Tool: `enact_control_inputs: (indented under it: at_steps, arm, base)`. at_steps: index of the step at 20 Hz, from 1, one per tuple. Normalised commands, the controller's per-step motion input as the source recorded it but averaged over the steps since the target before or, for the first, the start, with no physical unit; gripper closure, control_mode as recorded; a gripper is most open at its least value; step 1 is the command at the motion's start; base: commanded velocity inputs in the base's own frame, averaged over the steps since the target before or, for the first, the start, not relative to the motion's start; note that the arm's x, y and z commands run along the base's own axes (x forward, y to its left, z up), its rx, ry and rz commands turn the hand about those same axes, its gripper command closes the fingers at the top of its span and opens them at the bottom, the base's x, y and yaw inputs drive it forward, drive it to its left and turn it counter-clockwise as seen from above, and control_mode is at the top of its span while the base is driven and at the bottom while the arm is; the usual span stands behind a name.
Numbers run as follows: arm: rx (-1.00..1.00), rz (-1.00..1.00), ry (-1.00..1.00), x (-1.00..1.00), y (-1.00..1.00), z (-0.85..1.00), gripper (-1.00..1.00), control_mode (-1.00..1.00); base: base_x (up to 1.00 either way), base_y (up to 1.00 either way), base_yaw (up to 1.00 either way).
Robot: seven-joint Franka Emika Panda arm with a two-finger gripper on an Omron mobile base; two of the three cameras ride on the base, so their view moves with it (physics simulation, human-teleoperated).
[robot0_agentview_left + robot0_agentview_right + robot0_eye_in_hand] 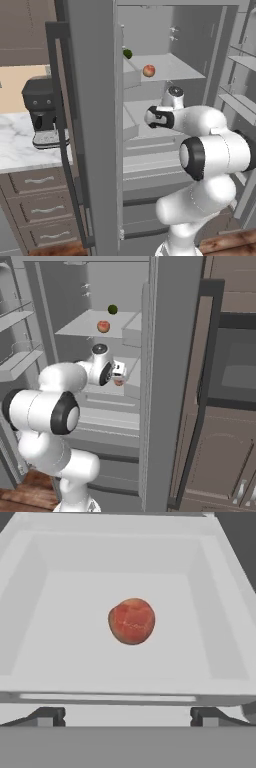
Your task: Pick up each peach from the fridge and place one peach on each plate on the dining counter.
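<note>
Gripper: my gripper (127, 714) reaches into the open fridge (95, 125), its two dark fingertips (47, 716) spread wide apart and grasping nothing, poised just short of a pale grey drawer (30, 612).
Coffee machine: one black coffee machine (42, 112) stands at far left in the left base view, on a marble worktop (15, 147) over brown drawers (40, 210).
Fridge door: one grey steel-look door with a long dark vertical handle (62, 125) stands between the worktop and the lit interior.
Green item: one small dark green round item (128, 53) sits at the back left of the upper shelf (175, 67).
Peaches: two counted. One peach (149, 70) rests on the upper shelf, to the right of the green item and nearer the front. The second peach (131, 621) lies alone near the middle of the drawer floor, straight ahead of my open fingers in the hand view; from the right base view it peeks out just below my hand (119, 382).
Arm: my white arm (210, 150) rises at lower right in the left base view, bending in toward the middle level of the fridge.
Door shelves: pale racks (237, 80) line the far-right door in the left base view.
Oven: one dark built-in oven (232, 361) sits in brown cabinetry (220, 466) right of the fridge in the right base view.
</note>
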Motion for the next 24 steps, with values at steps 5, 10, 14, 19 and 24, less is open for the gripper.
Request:
enact_control_inputs:
  at_steps: [5,10,14,19,24]
  arm:
    - [0.00,0.00,0.00,0.71,0.00,-0.32,-1.00,-1.00]
    - [0.00,0.00,0.00,0.66,0.00,-0.36,-1.00,-1.00]
    - [0.00,0.00,0.00,0.61,0.00,-0.29,-1.00,-1.00]
    - [0.00,0.01,0.00,0.52,-0.01,-0.04,-1.00,-1.00]
    - [0.00,0.00,0.12,-0.13,-0.06,-0.01,-1.00,-1.00]
  base:
    - [0.00,0.00,0.00]
    - [0.00,0.00,0.00]
    - [0.00,0.00,0.00]
    - [0.00,0.00,0.00]
    - [0.00,0.00,0.00]
